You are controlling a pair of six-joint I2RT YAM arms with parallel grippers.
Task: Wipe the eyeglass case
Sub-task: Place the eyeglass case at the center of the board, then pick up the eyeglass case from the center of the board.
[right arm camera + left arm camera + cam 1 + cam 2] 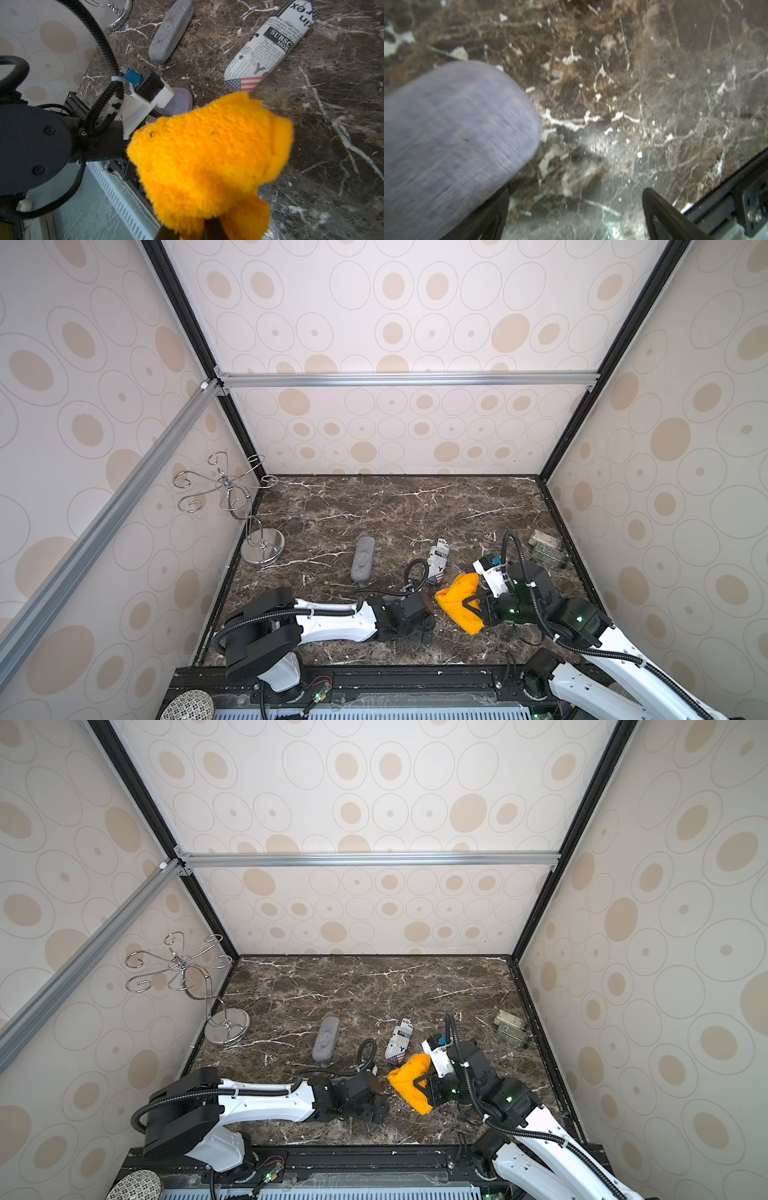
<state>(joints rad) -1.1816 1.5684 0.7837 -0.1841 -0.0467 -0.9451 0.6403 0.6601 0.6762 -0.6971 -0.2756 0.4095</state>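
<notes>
A lilac-grey fabric eyeglass case [452,135] lies on the marble, blurred in the left wrist view, just outside one finger of my left gripper [576,207]. That gripper is open with only bare marble between its fingers. The case's rounded end [178,101] peeks out behind the left wrist camera in the right wrist view; in both top views the left gripper [419,624] [370,1104] hides it. My right gripper [471,605] [419,1083] is shut on a fluffy orange cloth [457,601] [207,155], held just right of the left gripper.
A darker grey case [363,558] [172,31] and a newspaper-print case [438,562] [270,47] lie further back. A chrome wire stand [262,549] is at the left wall and two small greenish blocks [546,549] at the right wall.
</notes>
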